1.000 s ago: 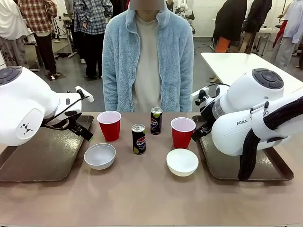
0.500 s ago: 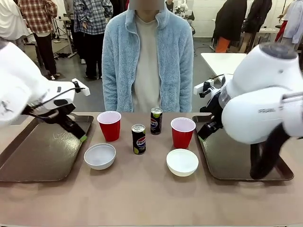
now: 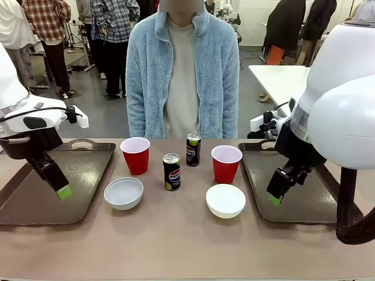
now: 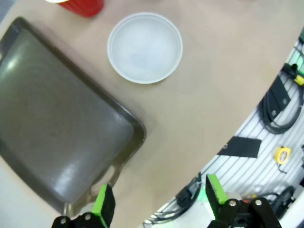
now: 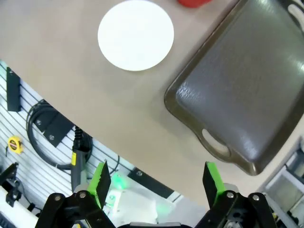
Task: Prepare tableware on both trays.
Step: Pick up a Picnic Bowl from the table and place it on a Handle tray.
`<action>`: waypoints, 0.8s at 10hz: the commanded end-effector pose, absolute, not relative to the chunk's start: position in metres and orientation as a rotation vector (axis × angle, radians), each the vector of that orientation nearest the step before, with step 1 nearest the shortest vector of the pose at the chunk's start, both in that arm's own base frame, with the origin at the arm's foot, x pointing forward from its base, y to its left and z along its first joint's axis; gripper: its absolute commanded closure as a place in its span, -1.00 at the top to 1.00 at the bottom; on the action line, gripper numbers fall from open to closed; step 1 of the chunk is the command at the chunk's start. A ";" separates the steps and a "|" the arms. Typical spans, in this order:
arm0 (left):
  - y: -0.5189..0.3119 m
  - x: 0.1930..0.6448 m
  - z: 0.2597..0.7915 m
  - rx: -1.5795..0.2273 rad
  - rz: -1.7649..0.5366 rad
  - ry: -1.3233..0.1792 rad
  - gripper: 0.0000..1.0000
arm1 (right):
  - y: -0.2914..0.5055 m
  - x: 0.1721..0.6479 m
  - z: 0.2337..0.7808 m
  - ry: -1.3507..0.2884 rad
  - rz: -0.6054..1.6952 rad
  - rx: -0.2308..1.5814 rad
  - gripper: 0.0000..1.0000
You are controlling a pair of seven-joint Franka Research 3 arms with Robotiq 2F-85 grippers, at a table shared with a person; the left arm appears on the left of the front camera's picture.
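The left tool (image 3: 62, 190) hangs over the left tray (image 3: 29, 205), its fingers spread wide with nothing between them. The right tool (image 3: 275, 198) hangs over the right tray (image 3: 310, 202), close to that tray's inner rim; it too is wide open and empty. Both trays are bare.

All the tableware stands on the counter (image 3: 176, 246) between the trays. The left cup (image 3: 136, 155) stands just beside the left tray's far inner corner, and the left bowl (image 3: 123, 193) lies nearer, to the right of the left tool and apart from it. The right cup (image 3: 226, 164) stands just beside the right tray's rim, and the right bowl (image 3: 225, 201) lies left of the right tool, close to the rim. The two cans stand in the middle – the near can (image 3: 171, 172) and, behind it to the right, the far can (image 3: 193, 149). None of these touch each other.

In the left wrist view the bowl lies beyond the tray's corner, well ahead of the green pads (image 4: 102, 209). A person (image 3: 183, 70) in a pale blue fleece stands at the far side – hands out of sight.
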State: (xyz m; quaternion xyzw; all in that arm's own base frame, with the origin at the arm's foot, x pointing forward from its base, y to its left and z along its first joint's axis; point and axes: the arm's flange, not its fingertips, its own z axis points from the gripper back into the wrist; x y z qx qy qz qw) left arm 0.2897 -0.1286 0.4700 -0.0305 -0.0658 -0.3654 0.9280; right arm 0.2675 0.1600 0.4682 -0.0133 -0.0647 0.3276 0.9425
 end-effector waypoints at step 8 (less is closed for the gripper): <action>-0.051 0.319 0.459 -0.547 -0.671 -0.182 1.00 | 0.072 0.270 0.485 -0.228 0.537 0.388 1.00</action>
